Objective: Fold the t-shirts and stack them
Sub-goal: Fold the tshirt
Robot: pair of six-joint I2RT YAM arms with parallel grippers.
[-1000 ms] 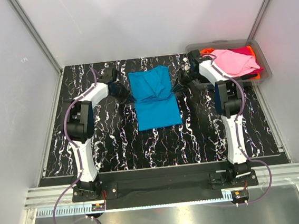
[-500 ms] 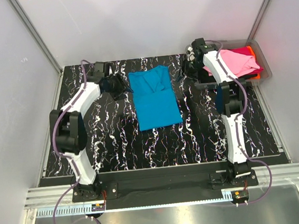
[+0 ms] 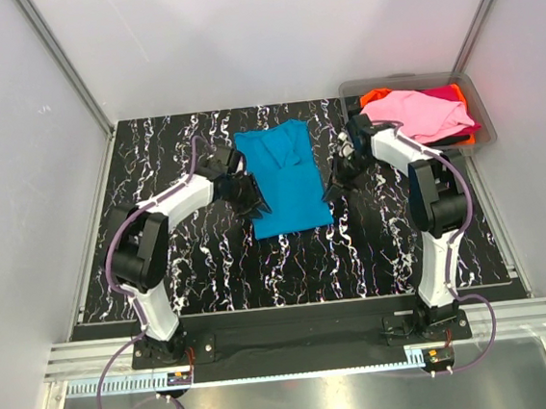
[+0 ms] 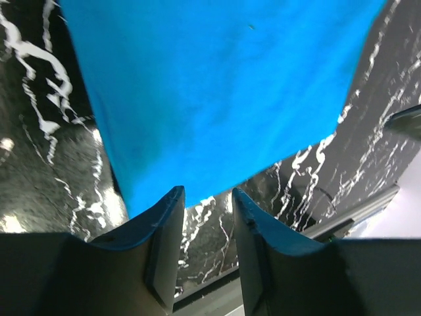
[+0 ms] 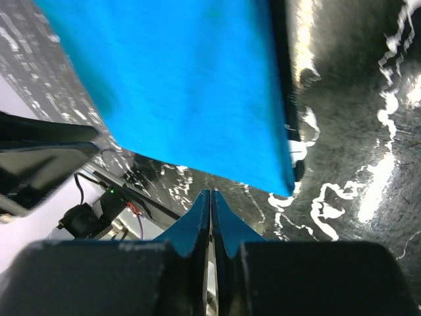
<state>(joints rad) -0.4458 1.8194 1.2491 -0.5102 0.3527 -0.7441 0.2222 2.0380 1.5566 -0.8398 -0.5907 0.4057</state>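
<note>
Turquoise t-shirt [image 3: 285, 179], left claw [image 4: 207, 195] half-open and empty at its 9 o'clock, right claw [image 5: 210, 194] closed, empty, at 3 o'clock.

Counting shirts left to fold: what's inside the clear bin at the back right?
A light pink t-shirt lies on top, with orange fabric and magenta fabric showing beneath. Anything deeper in the bin is covered.

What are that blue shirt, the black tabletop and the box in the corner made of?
Blue shirt: soft matte cloth, probably cotton knit; it lies limp with gentle creases and no shine. Tabletop: looks like black marble with white veins, but the slight gloss could be printed laminate. Box: clear greyish plastic, it seems; the clothes inside show through its wall.
</note>
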